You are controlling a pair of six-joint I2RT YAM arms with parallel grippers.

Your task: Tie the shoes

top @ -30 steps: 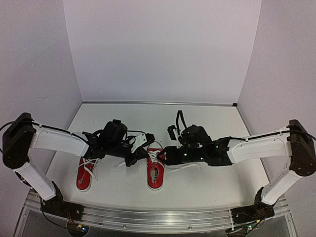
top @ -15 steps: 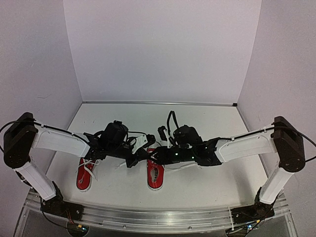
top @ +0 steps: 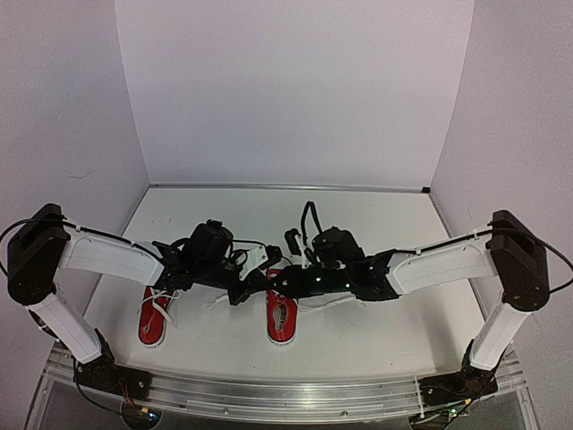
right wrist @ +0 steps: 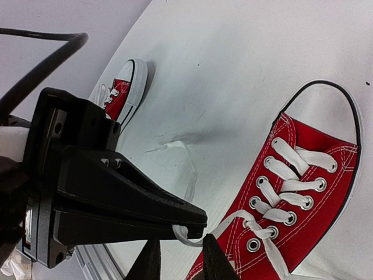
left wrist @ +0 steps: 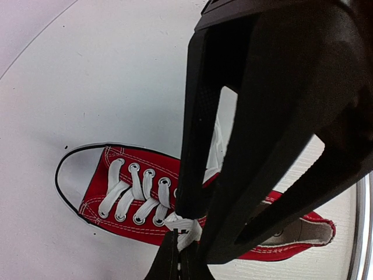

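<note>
Your left gripper (left wrist: pixel 178 252) pinched the white lace (left wrist: pixel 184 224) just above the shoe (top: pixel 280 320) beneath both arms. Your right gripper (right wrist: pixel 182 249) held its jaws narrowly apart, close to that lace. The 2nd shoe (top: pixel 152 322) lay left of it.

White matte tabletop (top: pixel 376 224), with a small dark speck (left wrist: pixel 66 147) on it. Pale lilac back wall panel (top: pixel 295 90), matching side panels left (top: pixel 63 107) and right (top: pixel 524 107). Thin metal strip (top: pixel 286 186) where tabletop meets back wall. Silver aluminium rail (top: pixel 286 394) along near edge.
</note>
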